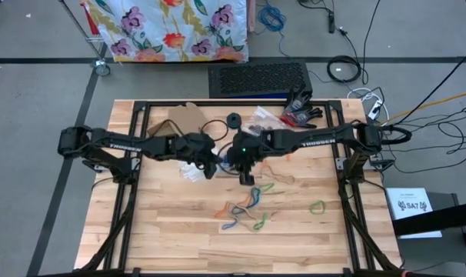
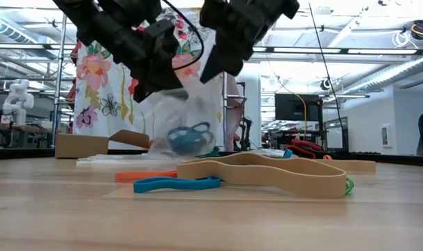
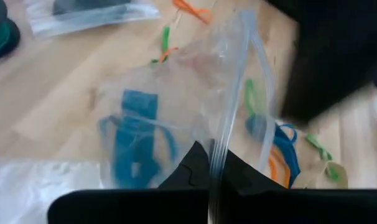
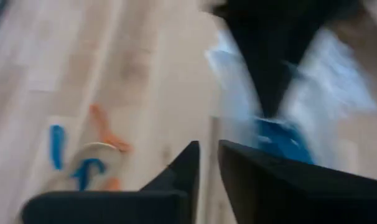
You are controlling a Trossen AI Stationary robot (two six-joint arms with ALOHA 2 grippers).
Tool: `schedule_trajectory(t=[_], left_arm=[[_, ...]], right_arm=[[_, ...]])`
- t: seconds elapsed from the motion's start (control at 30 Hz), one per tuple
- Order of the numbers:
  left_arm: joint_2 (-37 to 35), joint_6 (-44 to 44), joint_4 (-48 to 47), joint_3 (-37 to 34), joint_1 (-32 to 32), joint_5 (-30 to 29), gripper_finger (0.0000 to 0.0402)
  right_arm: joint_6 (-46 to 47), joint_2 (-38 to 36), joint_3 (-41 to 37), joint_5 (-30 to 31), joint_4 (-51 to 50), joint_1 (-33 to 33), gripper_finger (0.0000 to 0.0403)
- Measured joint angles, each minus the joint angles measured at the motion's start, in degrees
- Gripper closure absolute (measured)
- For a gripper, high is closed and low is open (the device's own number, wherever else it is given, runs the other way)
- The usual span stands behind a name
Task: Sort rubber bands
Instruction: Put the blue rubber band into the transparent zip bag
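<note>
My left gripper (image 3: 208, 177) is clamped on the clear bag (image 3: 176, 112), holding blue rubber bands (image 3: 135, 134) at table centre. My right gripper (image 4: 207, 163) shows a narrow gap, nothing held. Loose bands (image 1: 248, 208) lie at 5 o'clock. Keep the bag mouth upward; fetch 1 blue band.

Seen from overhead, both arms meet at the centre of the wooden counter (image 1: 171, 231). We see the left gripper (image 1: 208, 163) beside a clear bag (image 1: 193, 174), w/ the right gripper (image 1: 247, 174) just across from it. Loose rubber bands (image 1: 248, 208) in blue, green & orange lie scattered below them; one green band (image 1: 317, 206) sits apart, nearer the right edge.
</note>
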Motion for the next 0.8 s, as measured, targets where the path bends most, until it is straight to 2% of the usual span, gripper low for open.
schedule_trajectory(t=[0.2, 0.33, 0.67, 0.8], left_arm=[[0.0, 0.0, -4.7, 0.0, 0.1, -2.9, 0.0402], [0.0, 0.3, -5.1, 0.0, 0.1, -3.6, 0.0402], [0.0, 3.3, -8.9, 0.0, 0.1, -4.4, 0.0402], [0.0, 3.5, -9.3, 0.0, 0.1, -4.4, 0.0402]], right_arm=[[-2.5, 0.8, 0.0, 0.8, 0.6, -0.5, 0.0273], [-1.6, 0.8, 0.0, 0.1, -0.1, -1.1, 0.0245], [-3.8, -2.1, -0.1, 0.6, -8.3, -2.6, 0.0243], [-2.4, -4.6, -4.0, 0.5, -8.4, -2.6, 0.025]])
